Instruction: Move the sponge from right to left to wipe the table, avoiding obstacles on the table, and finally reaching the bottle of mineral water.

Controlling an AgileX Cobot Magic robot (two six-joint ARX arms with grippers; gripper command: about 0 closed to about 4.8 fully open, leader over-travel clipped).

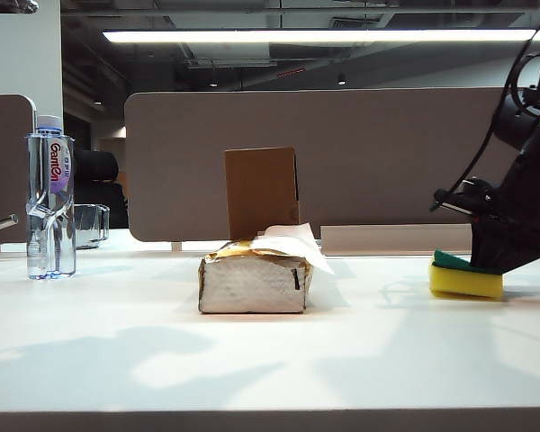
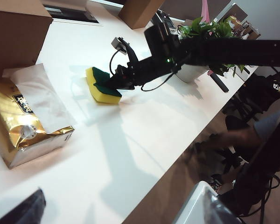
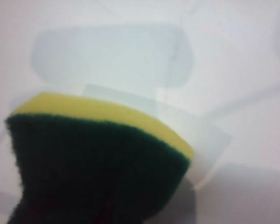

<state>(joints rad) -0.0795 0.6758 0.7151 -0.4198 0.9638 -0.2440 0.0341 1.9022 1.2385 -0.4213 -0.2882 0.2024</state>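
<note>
Tissue pack (image 1: 254, 281) nearest; right claw (image 1: 495, 263) grips sponge (image 1: 465, 282) lying flat; left claw wide.

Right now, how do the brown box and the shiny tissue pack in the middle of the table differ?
The cardboard box stands upright and taller; the tissue pack lies low and long. The box is plain matte brown; the pack is silver and gold foil with white tissue sticking out. Both sit mid-table, the box behind the pack.
</note>
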